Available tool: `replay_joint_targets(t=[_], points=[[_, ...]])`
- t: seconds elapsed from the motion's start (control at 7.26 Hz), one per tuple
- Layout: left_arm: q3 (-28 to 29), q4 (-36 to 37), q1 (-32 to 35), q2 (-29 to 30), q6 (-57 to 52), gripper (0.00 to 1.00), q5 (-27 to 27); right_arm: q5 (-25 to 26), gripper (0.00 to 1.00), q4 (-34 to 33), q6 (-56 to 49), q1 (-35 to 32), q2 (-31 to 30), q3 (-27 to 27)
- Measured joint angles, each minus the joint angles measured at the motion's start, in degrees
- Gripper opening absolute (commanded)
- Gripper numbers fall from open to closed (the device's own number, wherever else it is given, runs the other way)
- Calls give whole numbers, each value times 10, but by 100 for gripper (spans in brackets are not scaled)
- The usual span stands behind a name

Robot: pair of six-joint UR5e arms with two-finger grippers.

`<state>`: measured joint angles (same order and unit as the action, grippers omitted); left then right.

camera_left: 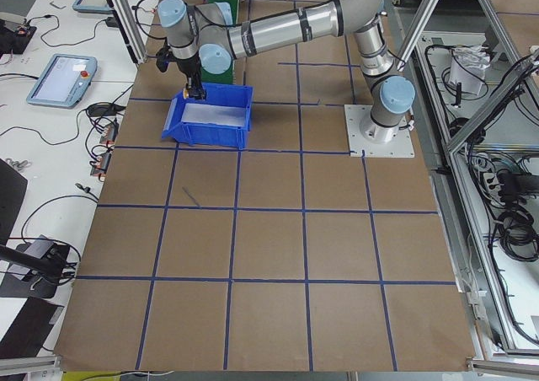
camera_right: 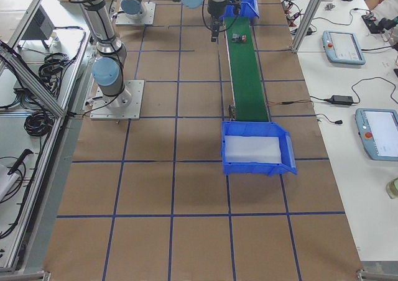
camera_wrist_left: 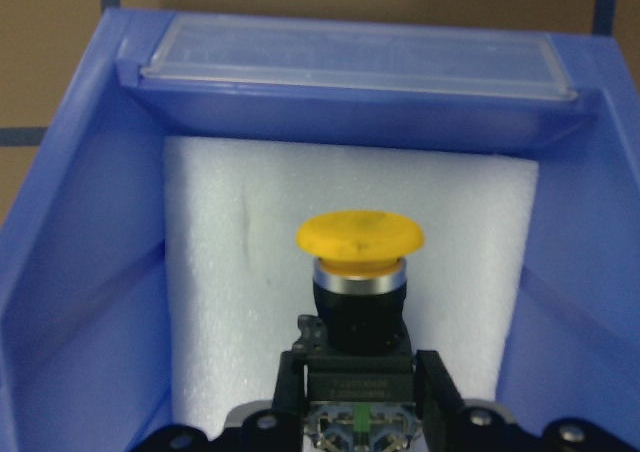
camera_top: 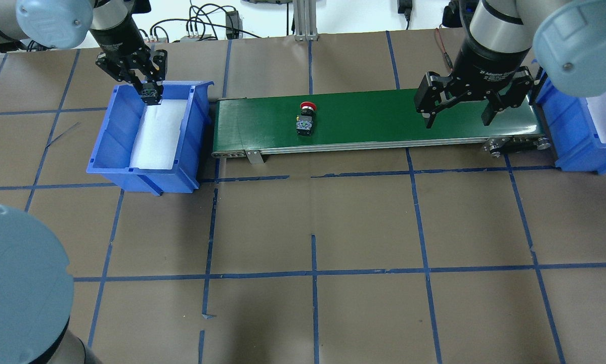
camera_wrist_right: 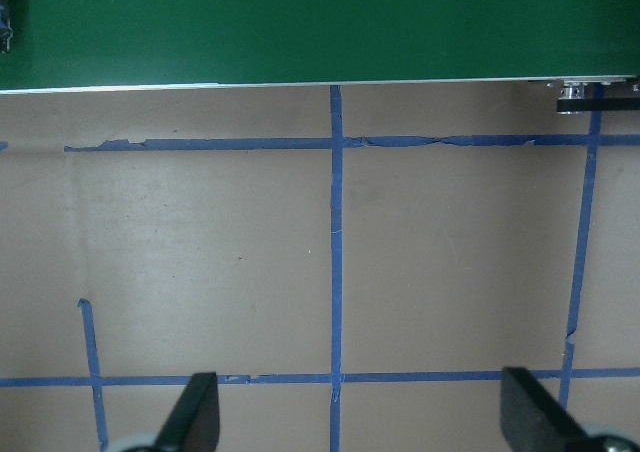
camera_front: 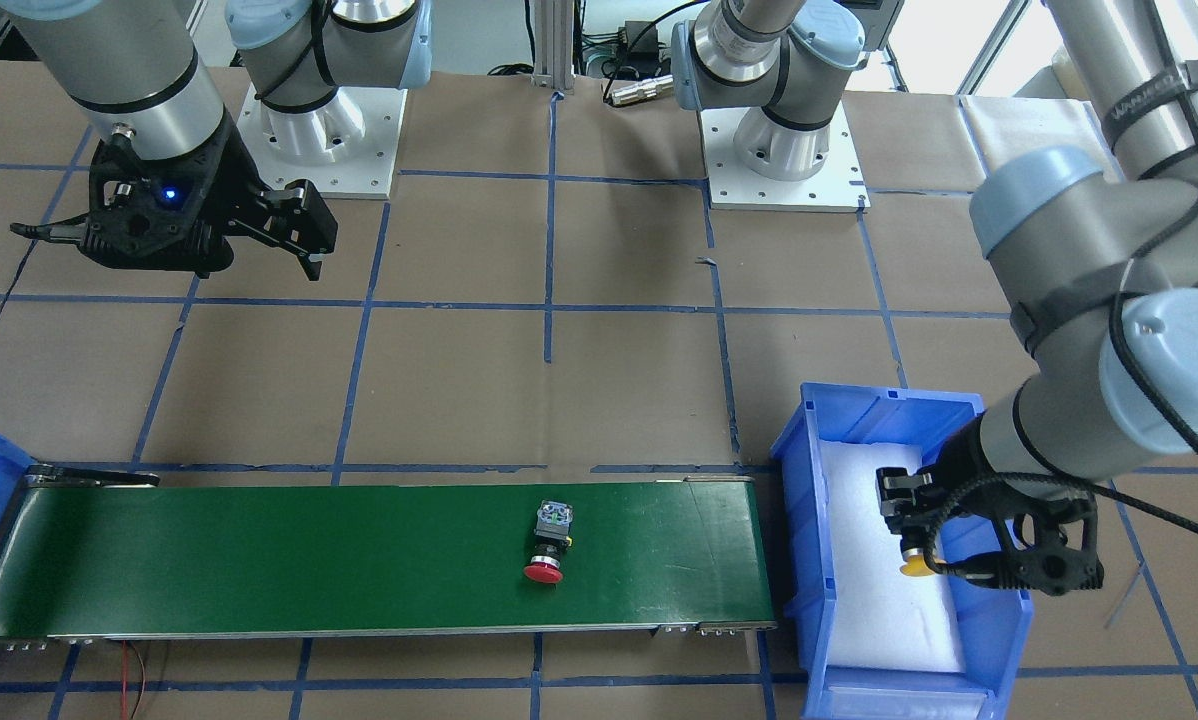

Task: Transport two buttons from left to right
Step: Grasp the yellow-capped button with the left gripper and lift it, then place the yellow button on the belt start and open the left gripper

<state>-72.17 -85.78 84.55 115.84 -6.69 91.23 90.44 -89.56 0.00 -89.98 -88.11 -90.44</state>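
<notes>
A yellow-capped button (camera_wrist_left: 359, 237) sits between the fingers of my left gripper (camera_wrist_left: 360, 384), which is shut on its black body. It is held over the white foam inside the left blue bin (camera_top: 105, 132). In the front-facing view the yellow cap (camera_front: 915, 568) shows below the left gripper (camera_front: 899, 520). The red-capped button (camera_top: 305, 119) (camera_front: 549, 542) lies on its side nearer the left end of the green conveyor belt (camera_top: 374, 119). My right gripper (camera_top: 460, 115) hangs open above the bare table beside the belt, well apart from the red button, with nothing between its fingers (camera_wrist_right: 195, 417).
A second blue bin (camera_top: 571, 136) with white foam stands past the belt's right end. Brown paper with blue tape lines covers the table (camera_top: 313, 227). The arm bases (camera_front: 784, 150) sit on white plates at the robot's side.
</notes>
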Motion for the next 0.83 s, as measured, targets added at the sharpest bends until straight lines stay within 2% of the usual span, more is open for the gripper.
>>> replay_joint_targets(t=[0.41,0.83], points=[[-4,21,93,17,87,8,2,0,100,-1,0,1,1,0],[-5,68,129,79,101,8,6,-1,100,-1,1,2,1,0]])
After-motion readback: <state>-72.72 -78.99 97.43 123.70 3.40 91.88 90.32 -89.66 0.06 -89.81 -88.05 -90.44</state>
